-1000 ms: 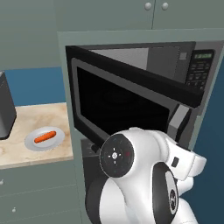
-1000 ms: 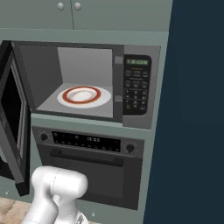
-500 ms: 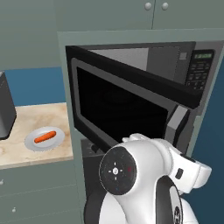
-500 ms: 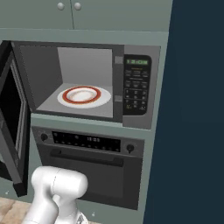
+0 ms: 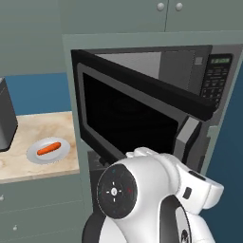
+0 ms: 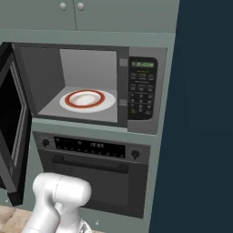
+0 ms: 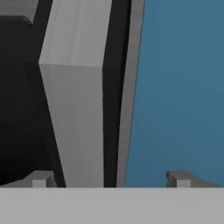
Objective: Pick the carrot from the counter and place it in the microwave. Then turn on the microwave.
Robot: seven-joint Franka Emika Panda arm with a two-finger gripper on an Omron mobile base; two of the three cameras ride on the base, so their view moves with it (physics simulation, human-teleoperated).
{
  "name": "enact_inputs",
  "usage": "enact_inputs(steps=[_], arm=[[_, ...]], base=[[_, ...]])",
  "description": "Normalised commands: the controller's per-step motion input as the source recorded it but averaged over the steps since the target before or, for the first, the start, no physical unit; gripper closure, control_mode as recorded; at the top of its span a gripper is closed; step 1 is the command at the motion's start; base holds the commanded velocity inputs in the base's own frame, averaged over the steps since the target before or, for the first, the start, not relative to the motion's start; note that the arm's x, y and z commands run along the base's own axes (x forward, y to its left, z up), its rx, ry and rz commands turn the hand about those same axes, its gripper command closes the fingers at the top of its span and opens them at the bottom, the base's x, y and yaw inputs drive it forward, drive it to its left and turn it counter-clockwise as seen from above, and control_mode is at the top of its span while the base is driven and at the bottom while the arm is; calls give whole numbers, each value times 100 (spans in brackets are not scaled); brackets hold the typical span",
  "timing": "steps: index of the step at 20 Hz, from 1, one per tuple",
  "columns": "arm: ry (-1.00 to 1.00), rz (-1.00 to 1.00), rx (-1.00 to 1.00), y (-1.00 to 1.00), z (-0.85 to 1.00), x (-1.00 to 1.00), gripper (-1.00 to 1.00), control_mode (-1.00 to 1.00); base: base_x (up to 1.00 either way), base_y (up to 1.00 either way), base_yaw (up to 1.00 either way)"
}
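The carrot [image 5: 49,148] lies on a round grey plate [image 5: 64,151] on the counter [image 5: 42,130], left of the open microwave [image 6: 141,93]. The gripper [image 7: 111,179] is well apart from it, its jaws spread wide and empty, facing the grey edge of the microwave door [image 7: 72,118].

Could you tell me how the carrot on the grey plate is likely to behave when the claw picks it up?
The carrot looks short and tapered, so it will probably stay stiff but may slip toward its thin end if pinched there. Being rounded, it could roll on the shallow plate when nudged. It seems small and likely light, so the open claw should lift it easily.
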Motion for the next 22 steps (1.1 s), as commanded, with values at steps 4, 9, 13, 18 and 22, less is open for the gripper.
enact_inputs(steps=[4, 9, 13, 18, 22], arm=[[0, 10, 0, 14, 0, 0, -100, -100], [0, 14, 0, 23, 0, 6, -100, -100], [0, 5, 0, 1, 0, -31, -100, -100], [0, 0, -1, -8, 4, -63, -100, -100], [0, 4, 0, -28, 14, -51, -100, -100]], base=[[0, 0, 0], [0, 0, 0], [0, 0, 0], [0, 0, 0], [0, 0, 0]])
